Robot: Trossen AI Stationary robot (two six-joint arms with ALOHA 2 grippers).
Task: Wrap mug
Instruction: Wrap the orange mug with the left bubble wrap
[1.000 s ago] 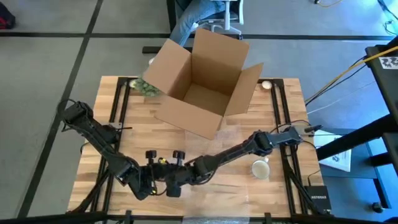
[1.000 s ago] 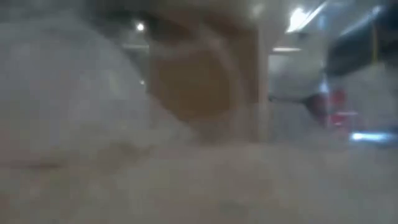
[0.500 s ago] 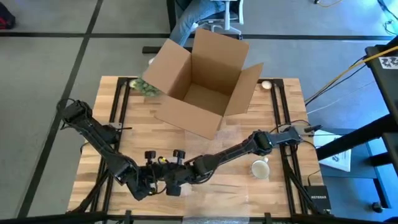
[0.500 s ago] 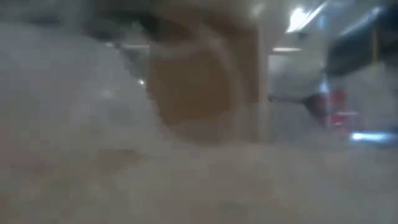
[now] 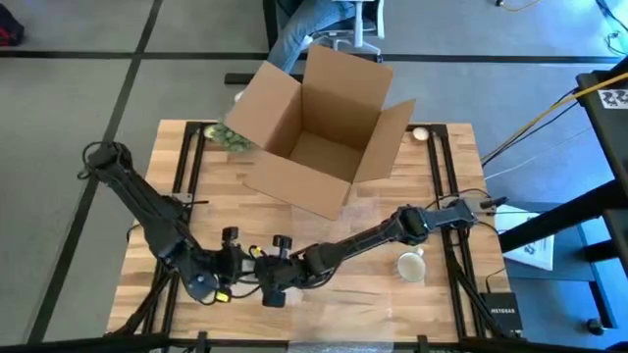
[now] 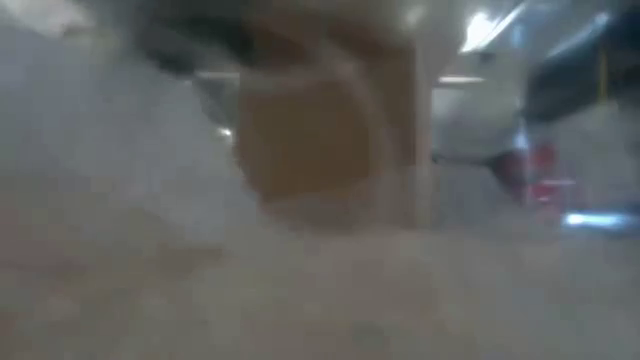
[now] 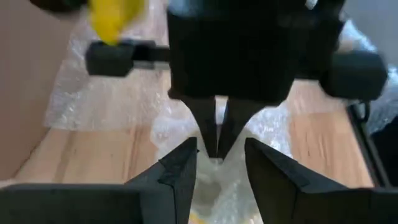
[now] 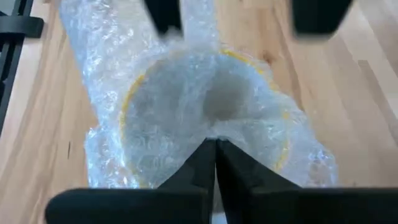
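Observation:
A yellow-rimmed mug point(image 8: 205, 112) stands upright on the table, bundled in clear bubble wrap point(image 8: 112, 81), its mouth facing up. That gripper is shut on the wrap at the mug's mouth. My left gripper point(image 7: 221, 168) faces it from the table's left and stands open, one finger on either side of the bundle's end; whether it touches the wrap cannot be told. In the high view both grippers meet near the front edge, left point(image 5: 224, 277) and right point(image 5: 263, 282). My right gripper pinches a gathered fold of bubble wrap point(image 8: 214, 134) between its two shut fingers, at the near rim of the mug's mouth. The fingers come in slanting down from the table's right side. The wrapped mug stands on the table and the wrap is drawn into its mouth.
An open cardboard box point(image 5: 319, 127) stands at the table's far middle, with a green bundle point(image 5: 228, 137) beside its left flap. A white mug point(image 5: 410, 265) stands at the front right. More bubble wrap fills the low view close to the camera.
My left gripper has drawn back a little toward the table's left edge, away from the wrapped mug, and its elbow has swung out left. My right gripper has stayed shut on the wrap. In the low view the white bulk of wrap at left has sunk lower.

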